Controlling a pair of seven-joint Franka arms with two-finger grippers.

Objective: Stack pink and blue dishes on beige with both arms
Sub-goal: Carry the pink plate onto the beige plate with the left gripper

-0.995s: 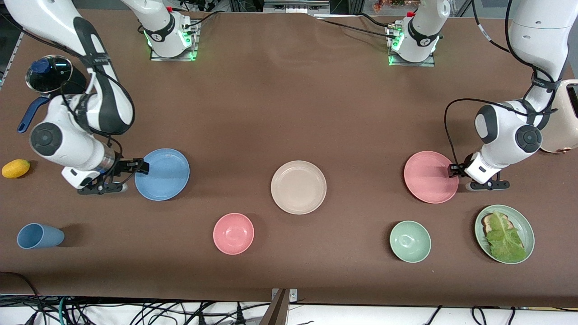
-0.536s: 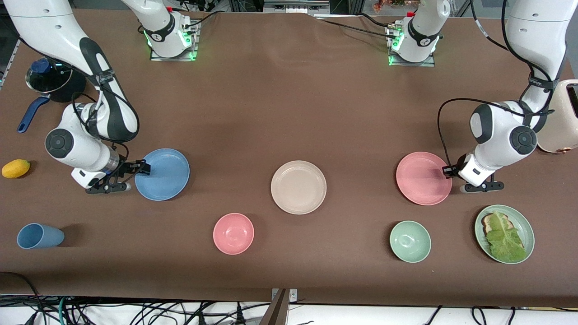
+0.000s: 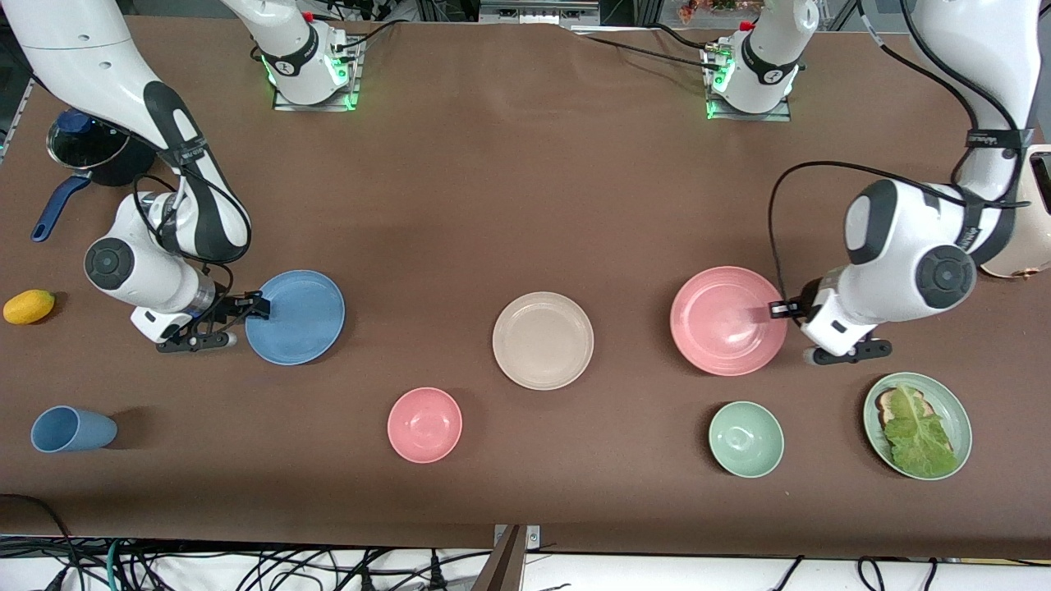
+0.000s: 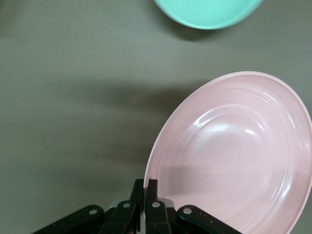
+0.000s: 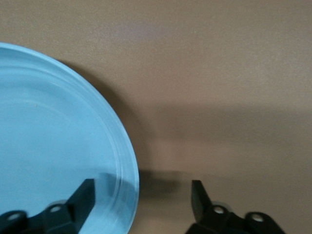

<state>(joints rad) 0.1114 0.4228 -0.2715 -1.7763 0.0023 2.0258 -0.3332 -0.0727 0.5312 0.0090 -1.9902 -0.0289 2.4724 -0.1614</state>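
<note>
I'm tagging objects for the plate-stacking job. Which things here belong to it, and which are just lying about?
In the job:
pink plate, clamped at its rim by the left gripper
blue plate, its rim between the right gripper's open fingers
beige plate

Lying about:
pink bowl
green bowl
green plate of bread and lettuce
blue cup
lemon

The beige plate (image 3: 543, 340) lies flat at the table's middle, rings faint. The blue plate (image 3: 296, 316) rests flat toward the right arm's end from it. The pink plate (image 3: 727, 320), tilted and lifted, hangs toward the left arm's end.
</note>
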